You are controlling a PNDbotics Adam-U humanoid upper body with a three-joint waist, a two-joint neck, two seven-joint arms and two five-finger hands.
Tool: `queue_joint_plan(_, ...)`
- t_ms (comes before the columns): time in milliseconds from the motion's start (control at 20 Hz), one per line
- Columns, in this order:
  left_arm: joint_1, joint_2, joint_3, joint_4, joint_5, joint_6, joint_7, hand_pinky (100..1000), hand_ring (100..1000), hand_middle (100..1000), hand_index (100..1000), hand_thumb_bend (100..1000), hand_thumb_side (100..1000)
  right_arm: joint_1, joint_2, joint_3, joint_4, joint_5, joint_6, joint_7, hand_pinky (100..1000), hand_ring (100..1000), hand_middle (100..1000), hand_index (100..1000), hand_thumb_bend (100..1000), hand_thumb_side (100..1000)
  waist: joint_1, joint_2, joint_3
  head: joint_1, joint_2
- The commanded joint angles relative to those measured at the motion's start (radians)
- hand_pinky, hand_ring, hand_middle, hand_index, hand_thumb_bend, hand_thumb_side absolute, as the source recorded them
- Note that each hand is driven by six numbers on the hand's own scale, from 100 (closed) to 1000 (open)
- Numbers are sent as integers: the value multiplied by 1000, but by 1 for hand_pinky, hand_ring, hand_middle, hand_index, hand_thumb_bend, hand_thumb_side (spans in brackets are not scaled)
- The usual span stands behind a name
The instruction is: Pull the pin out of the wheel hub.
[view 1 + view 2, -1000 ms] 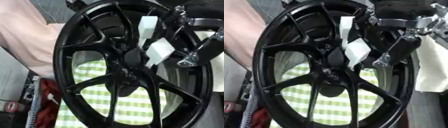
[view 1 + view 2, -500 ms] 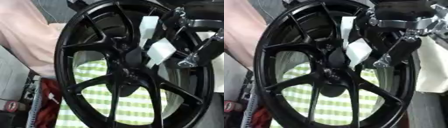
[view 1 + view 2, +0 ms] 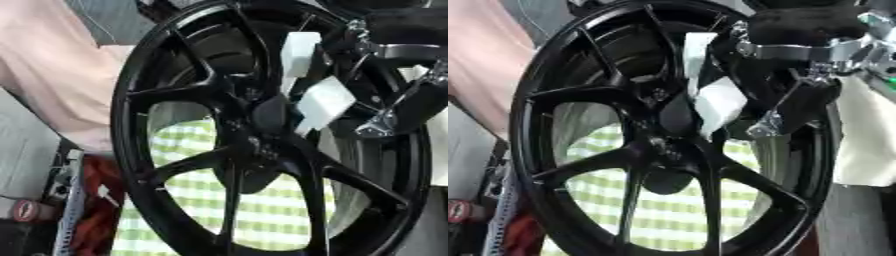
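The black multi-spoke wheel hub [image 3: 175, 95] lies flat, face up, and fills both views, with its centre cap [image 3: 269, 116] near the middle. My right hand [image 3: 798, 50], black with silver joints, comes in from the upper right and reaches into the hub's face. Its two white pads [image 3: 322, 102] sit just above and to the right of the centre cap, close to a small hole [image 3: 658, 92] by the cap. No pin shows; the pads and spokes cover that spot. My left hand is not in either view.
A green-and-white checked cloth [image 3: 262, 210] shows through the spokes. Pink fabric [image 3: 61, 80] hangs at the left and a pale cloth [image 3: 864, 135] lies at the right. Red items and a metal rail [image 3: 74, 200] crowd the lower left.
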Motion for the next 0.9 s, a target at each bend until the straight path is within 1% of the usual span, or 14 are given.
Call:
queue_joint_plan(50,-8,13,0,-17,1,-2,-3,851,667,647,809,100,828,-6,-18,-4,-1,-11,6,3,679,606,628,727,449,137,6,-15,2,1,-16)
queue_joint_plan(150,-9,12,0,-17,1,-2,-4,851,666,647,809,100,829,-6,-16,-3,-1,-16,10,2,679,604,624,722,434,132,6,-15,3,1,-16)
queue_joint_plan(250,-9,12,0,-17,0,-2,-4,852,665,648,809,100,830,-8,-15,-2,-1,-20,12,2,681,601,618,717,409,100,6,-15,4,1,-16)
queue_joint_plan(550,-9,11,0,-17,1,-1,-5,852,664,647,809,100,831,-6,-15,-1,-1,-14,6,19,684,593,599,699,350,100,7,-15,5,0,-22)
queue_joint_plan(650,-9,11,0,-17,1,-2,-7,852,664,647,809,100,832,-4,-16,-1,-1,-8,0,27,687,590,592,695,291,100,6,-14,6,1,-24)
queue_joint_plan(900,-9,10,0,-17,1,-3,-8,853,663,648,809,100,833,-4,-14,-2,-1,-6,-12,38,683,577,565,672,254,100,6,-13,7,2,-25)
